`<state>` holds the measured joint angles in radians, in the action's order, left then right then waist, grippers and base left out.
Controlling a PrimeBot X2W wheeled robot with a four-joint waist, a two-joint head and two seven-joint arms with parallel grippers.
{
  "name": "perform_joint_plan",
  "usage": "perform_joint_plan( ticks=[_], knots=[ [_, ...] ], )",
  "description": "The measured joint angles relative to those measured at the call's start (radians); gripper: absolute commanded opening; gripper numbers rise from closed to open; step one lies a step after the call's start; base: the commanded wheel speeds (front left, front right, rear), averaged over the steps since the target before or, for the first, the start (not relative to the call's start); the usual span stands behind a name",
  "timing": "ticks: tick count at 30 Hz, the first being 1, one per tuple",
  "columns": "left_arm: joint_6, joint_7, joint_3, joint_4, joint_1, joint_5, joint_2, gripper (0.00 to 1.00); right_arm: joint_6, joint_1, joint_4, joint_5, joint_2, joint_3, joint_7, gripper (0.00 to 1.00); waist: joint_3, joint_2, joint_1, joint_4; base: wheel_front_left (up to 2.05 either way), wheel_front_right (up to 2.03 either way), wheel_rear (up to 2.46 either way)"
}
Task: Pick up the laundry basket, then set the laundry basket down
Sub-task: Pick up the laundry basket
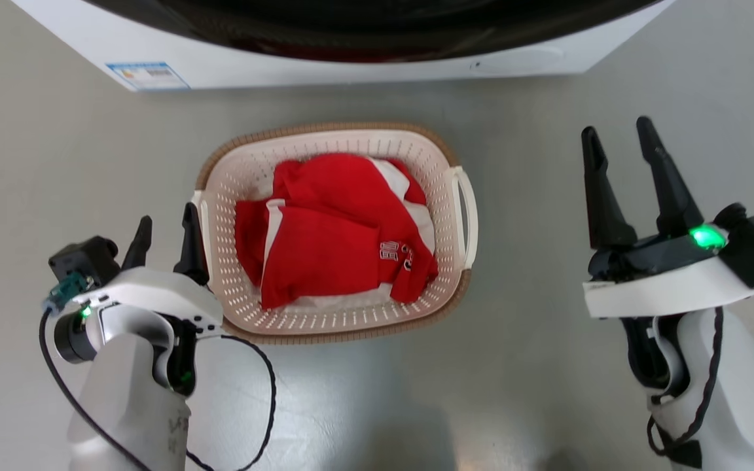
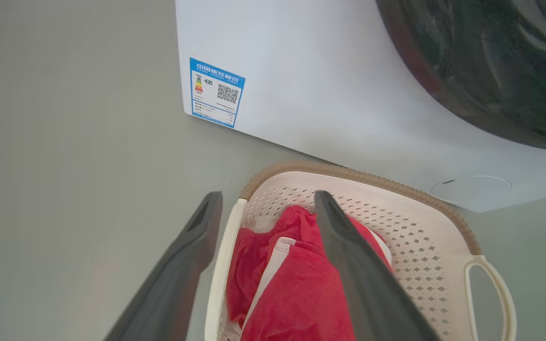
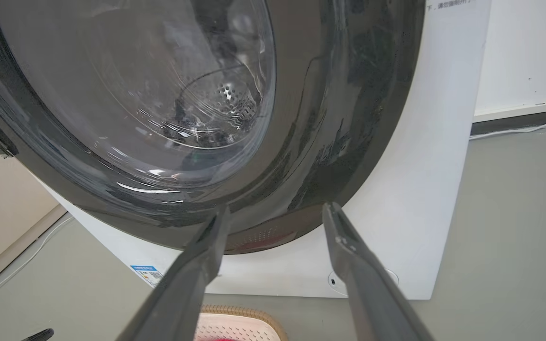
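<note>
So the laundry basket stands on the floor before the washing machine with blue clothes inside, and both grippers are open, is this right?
Not quite: the clothes in the laundry basket are red with white, not blue, as the head view shows. The rest holds: left gripper and right gripper are open.

parted jaws point at the washing machine (image 3: 434, 180).
</note>
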<state>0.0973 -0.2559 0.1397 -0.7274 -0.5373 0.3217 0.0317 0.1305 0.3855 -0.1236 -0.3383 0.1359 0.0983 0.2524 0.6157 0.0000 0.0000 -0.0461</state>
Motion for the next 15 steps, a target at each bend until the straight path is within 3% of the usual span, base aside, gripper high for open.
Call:
perform_joint_plan(
  ticks=[15],
  knots=[
    [0.019,0.0,0.068,-0.27,-0.166,-0.041,0.026,1.0,0.0,0.051,0.025,-0.006,0.011,0.001,0.0,1.0,0.144,0.0,0.0,-0.014,0.0,0.0,0.0]
  ],
)
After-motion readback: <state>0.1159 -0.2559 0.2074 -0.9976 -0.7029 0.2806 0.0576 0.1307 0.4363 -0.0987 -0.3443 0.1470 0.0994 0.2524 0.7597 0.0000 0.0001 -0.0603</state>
